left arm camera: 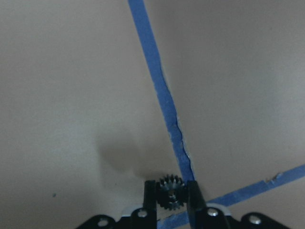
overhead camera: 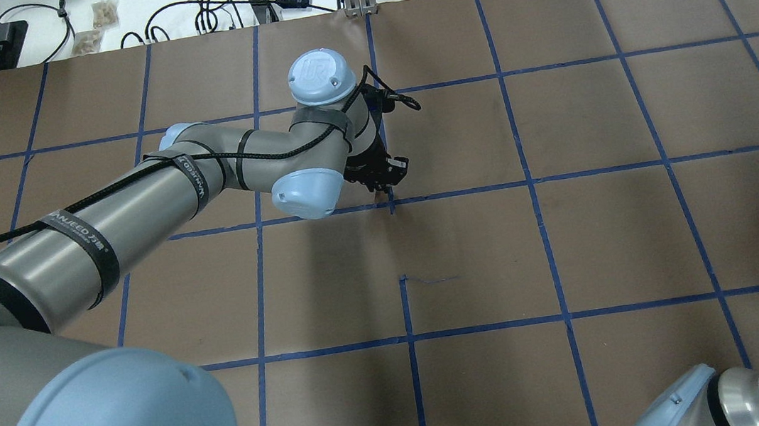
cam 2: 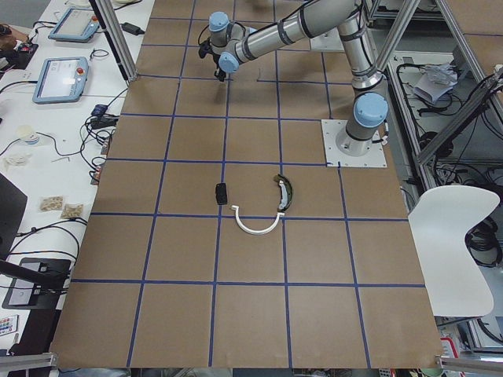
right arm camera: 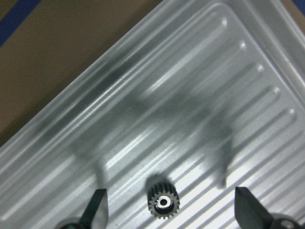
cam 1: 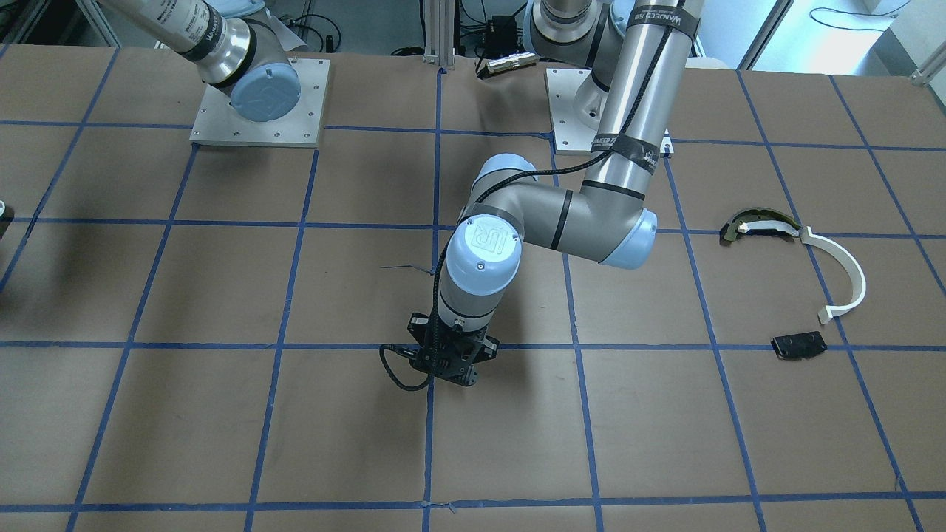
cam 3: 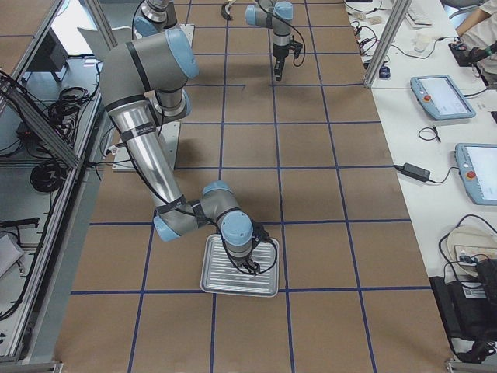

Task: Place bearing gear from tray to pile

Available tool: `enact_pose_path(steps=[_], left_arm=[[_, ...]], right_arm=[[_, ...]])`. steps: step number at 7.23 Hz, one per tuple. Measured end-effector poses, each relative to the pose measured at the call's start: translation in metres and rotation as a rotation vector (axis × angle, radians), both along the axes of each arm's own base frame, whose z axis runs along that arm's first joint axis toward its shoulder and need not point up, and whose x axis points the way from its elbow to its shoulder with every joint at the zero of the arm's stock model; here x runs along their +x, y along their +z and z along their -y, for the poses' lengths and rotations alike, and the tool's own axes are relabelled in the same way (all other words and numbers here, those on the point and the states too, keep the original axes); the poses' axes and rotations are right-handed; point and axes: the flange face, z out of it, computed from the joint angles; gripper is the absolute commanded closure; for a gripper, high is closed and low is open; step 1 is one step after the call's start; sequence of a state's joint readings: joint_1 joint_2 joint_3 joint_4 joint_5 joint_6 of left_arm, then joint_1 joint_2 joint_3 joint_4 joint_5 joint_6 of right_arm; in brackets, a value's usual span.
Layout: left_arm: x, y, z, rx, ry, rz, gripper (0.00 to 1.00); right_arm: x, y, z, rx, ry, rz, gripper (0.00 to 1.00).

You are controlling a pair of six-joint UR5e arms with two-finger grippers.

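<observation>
My left gripper (left arm camera: 171, 186) is shut on a small dark bearing gear (left arm camera: 169, 194), held low over a crossing of blue tape lines near the table's middle (cam 1: 447, 378) (overhead camera: 382, 184). The pile lies apart from it, toward the robot's left: a white curved half-ring (cam 1: 842, 270), a dark and cream arc piece (cam 1: 757, 224) and a small black plate (cam 1: 798, 345). My right gripper (right arm camera: 170, 206) stands open low over the ribbed metal tray (cam 3: 233, 281). A second small dark gear (right arm camera: 163, 202) lies flat on the tray between its fingers (right arm camera: 97, 206).
Brown paper with a blue tape grid (overhead camera: 533, 181) covers the table. Two arm base plates (cam 1: 259, 103) sit at the robot's side. Tablets and cables (cam 3: 443, 97) lie on a side bench beyond the far edge.
</observation>
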State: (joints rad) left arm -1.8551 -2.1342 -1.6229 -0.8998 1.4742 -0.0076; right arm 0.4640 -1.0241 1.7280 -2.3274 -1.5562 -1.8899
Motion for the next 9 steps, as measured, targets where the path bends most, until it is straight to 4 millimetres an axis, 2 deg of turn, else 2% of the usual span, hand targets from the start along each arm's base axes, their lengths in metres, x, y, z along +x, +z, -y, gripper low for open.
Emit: enact_pose_path(steps=[1,2,3,4,5,7,8,9], left_arm=[[0.039,0.017,0.019,0.003,0.051,0.016,1.0],[0.091,0.033,0.036,0.017,0.109,0.009,1.0],[0.146,0.048,0.044,0.027,0.156,0.007,1.0],[0.198,0.059,0.044,0.03,0.193,0.033,1.0],[0.251,0.064,0.04,0.034,0.223,0.058,1.0],[0.357,0.061,0.02,0.058,0.24,0.081,1.0],[0.408,0.058,0.003,0.076,0.229,0.102,1.0],[0.457,0.054,-0.018,0.1,0.219,0.119,1.0]], right_arm=[[0.0,-0.002,-0.003,0.002,-0.007,0.005,0.32],[0.0,-0.003,-0.004,0.002,-0.012,0.008,0.51],[0.001,-0.003,-0.004,0.001,-0.014,0.01,0.64],[0.001,-0.003,-0.005,0.001,-0.015,0.01,0.75],[0.001,-0.003,-0.005,0.002,-0.016,0.009,0.82],[0.001,-0.001,-0.006,0.008,-0.016,0.007,0.84],[0.001,0.004,-0.006,0.008,-0.016,0.003,0.84],[0.004,0.017,-0.004,0.0,-0.022,-0.01,0.84]])
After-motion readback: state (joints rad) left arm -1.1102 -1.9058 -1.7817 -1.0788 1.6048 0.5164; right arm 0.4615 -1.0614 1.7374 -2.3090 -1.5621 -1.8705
